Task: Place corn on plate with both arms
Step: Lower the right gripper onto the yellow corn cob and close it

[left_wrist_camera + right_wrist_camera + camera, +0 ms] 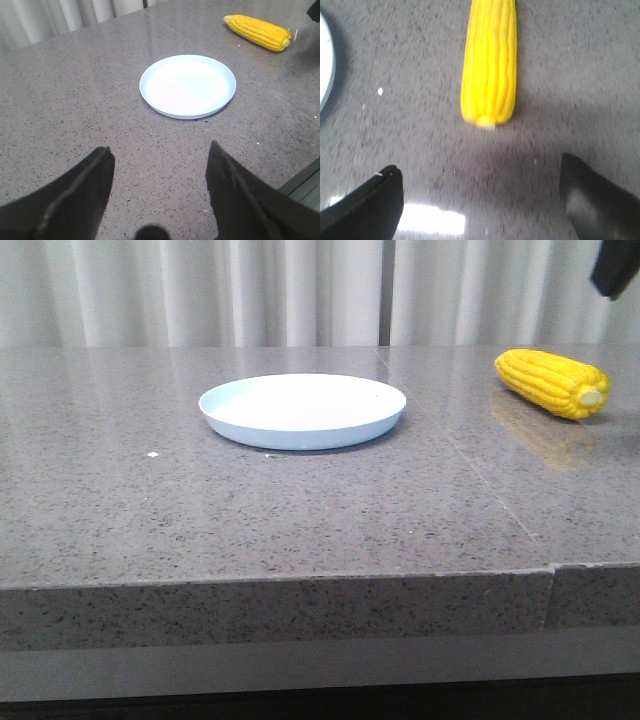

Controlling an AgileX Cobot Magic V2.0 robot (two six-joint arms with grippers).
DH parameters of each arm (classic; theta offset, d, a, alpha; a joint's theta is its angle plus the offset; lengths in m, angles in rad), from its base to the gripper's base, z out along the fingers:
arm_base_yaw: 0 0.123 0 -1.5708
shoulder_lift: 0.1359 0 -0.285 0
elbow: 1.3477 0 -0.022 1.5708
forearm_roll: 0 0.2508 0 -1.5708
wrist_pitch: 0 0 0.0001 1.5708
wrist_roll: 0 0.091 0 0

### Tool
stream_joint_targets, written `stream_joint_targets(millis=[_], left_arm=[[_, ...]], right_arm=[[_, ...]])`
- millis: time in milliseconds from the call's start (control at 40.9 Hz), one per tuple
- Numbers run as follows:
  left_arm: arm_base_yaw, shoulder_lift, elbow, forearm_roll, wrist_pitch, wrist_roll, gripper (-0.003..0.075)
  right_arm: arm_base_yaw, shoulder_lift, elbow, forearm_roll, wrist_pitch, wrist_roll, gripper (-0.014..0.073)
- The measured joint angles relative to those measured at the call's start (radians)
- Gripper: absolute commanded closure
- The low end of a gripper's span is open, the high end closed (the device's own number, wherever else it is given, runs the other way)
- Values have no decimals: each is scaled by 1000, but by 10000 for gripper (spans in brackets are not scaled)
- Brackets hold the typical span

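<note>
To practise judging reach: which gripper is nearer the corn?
Right. The right gripper hangs open just short of the corn; the left gripper is part open on the near side of the plate.

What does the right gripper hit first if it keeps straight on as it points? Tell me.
Probably the corn: it lies on the table straight ahead of the open right gripper, stub end nearest. Depth is unclear.

I see a glossy speckled grey stone tabletop (300, 510), seamed, with pale pleated curtains (200, 290) hanging behind it.
</note>
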Motion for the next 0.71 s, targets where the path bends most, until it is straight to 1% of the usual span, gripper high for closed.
stream_joint_targets(millis=[171,367,562,709], left_arm=[[0,0,0,0,0,0,324],[0,0,0,0,0,0,324],[0,0,0,0,0,0,324],[0,0,0,0,0,0,324]], right_arm=[[0,160,-135,0,-11,0,-62],[0,322,-254,0,-35,0,-62],[0,458,-326,0,-58,-6,-62],[0,509,-342,-9,-64,-6,-62]])
